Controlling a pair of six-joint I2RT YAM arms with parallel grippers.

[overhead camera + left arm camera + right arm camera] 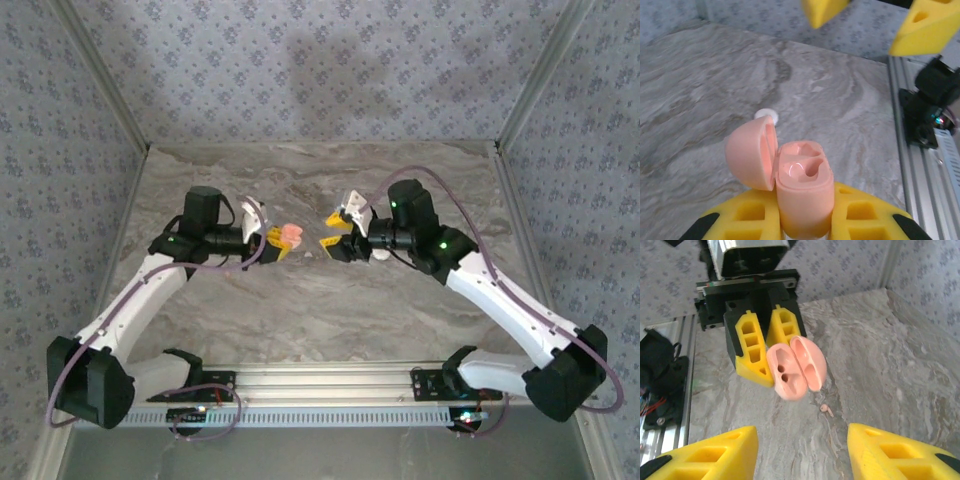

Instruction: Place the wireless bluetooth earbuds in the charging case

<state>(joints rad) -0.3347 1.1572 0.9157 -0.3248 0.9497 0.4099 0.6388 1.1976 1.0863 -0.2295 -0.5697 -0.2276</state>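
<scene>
Marble table (400,310) | left end effector (279,242) grips open charging case (802,195) | earbud (765,114) outside

Left arm (140,295) and right arm (505,290): white shells, black joints.
From where I stand, small green lights (398,207) glow on the black housings (205,210). Purple cables (478,238) loop along both arms. The fingers (752,347) are yellow blocks with rectangular cut-outs.

Grey-veined marble table (330,300), a tiny pale earbud (766,114) lying on it — aluminium rail (330,378) along its near edge
</scene>
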